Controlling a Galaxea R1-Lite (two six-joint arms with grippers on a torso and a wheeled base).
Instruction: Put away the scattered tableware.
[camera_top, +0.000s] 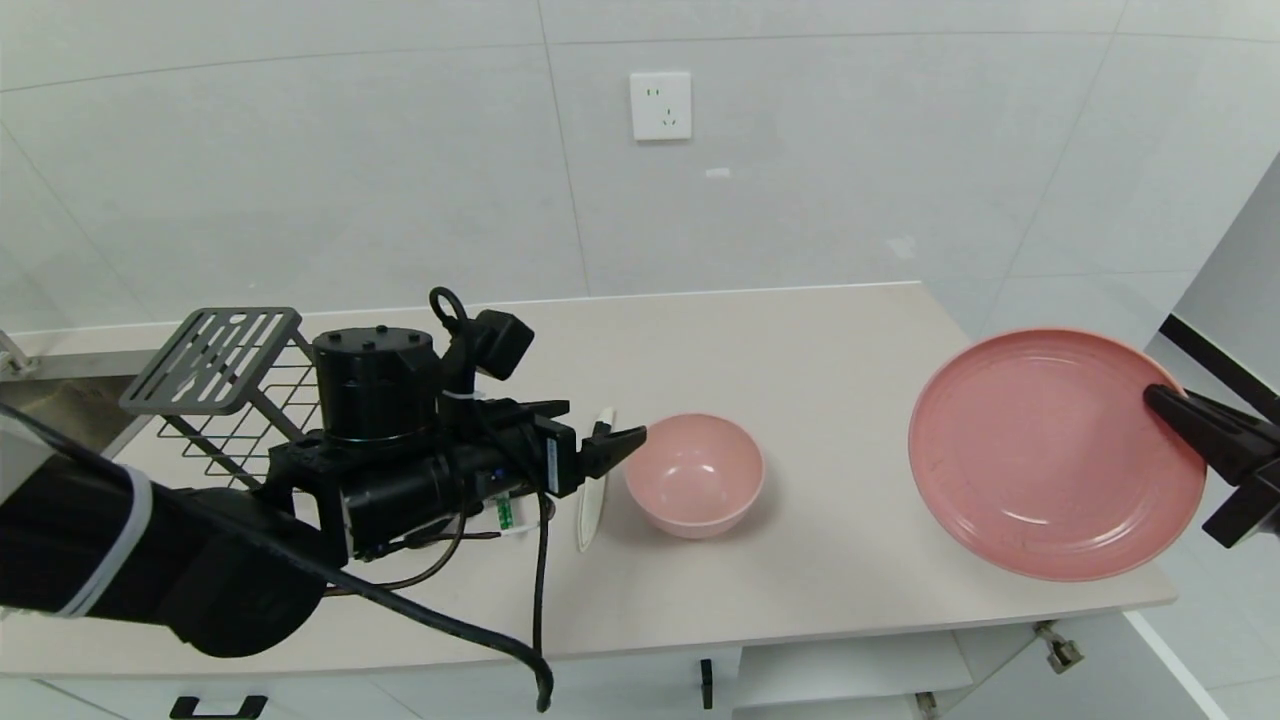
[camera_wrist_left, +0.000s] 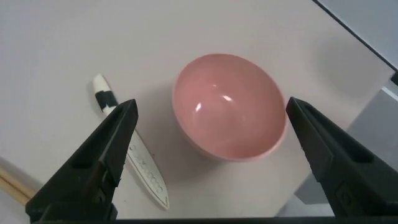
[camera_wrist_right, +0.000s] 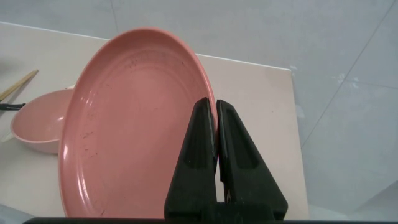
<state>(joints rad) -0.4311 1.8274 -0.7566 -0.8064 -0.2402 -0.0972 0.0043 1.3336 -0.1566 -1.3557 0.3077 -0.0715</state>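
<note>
Your left pincer (camera_wrist_left: 211, 104) hangs wide open low over the desk (camera_top: 850, 380), jaws spread less wide than the pink bowl (camera_top: 695, 475), which sits upright just ahead of its tips. A white utensil (camera_top: 593, 490) lies flat on the desk beside and below those tips. Your right pincer (camera_wrist_right: 215, 104) is clamped tight on the rim of the pink plate (camera_top: 1050, 450), which it holds tilted above the desk's end, well apart from the bowl.

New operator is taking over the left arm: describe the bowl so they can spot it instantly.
On the beige countertop, look right of the black wire rack, just past the open left gripper. The pink bowl sits upright and empty beside a slim white utensil. Unlike the same-pink plate pinched tilted in the right gripper, it is small and deep.
</note>
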